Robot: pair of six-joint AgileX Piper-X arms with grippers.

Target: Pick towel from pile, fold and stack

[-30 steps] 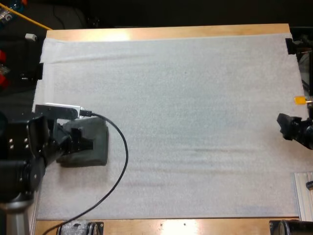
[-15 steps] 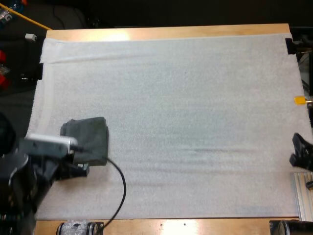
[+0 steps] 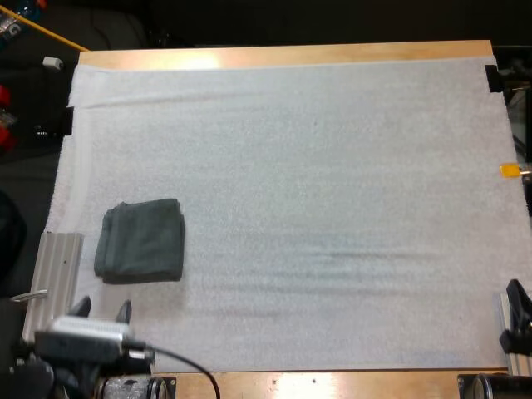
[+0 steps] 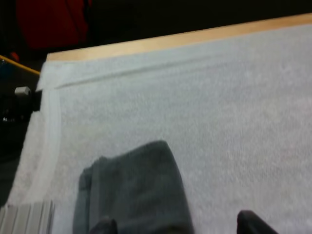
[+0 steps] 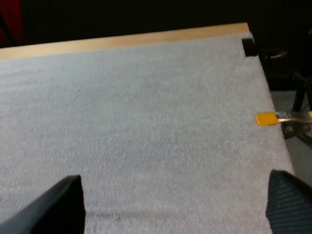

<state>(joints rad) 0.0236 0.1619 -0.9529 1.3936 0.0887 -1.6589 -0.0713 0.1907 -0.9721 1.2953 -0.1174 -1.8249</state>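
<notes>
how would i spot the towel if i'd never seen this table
Start at the white mat and go to its left side, toward the near edge. There lies the folded towel, a dark grey-green square. It is the only dark, soft thing on the pale mat, beside a ribbed metal plate.

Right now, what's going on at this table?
One folded dark towel lies on the white mat, toward its left side. Nothing is handling it: the left gripper hangs open just nearer than the towel, and the right gripper is open at the mat's near right corner, both empty.
</notes>
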